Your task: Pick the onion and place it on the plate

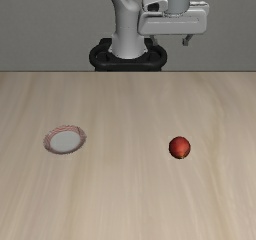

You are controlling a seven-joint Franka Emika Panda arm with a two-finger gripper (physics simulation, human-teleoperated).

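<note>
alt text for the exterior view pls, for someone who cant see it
A red onion sits on a wooden table, well apart from a small plate toward the exterior view's left. The robot arm's gripper hangs open, raised at the table's far side, holding nothing.

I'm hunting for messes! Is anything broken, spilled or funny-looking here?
Nothing stands out. The red onion sits whole on the wooden table, well apart from the small plate, which lies flat toward the exterior view's left. No spill or damage shows.
</note>
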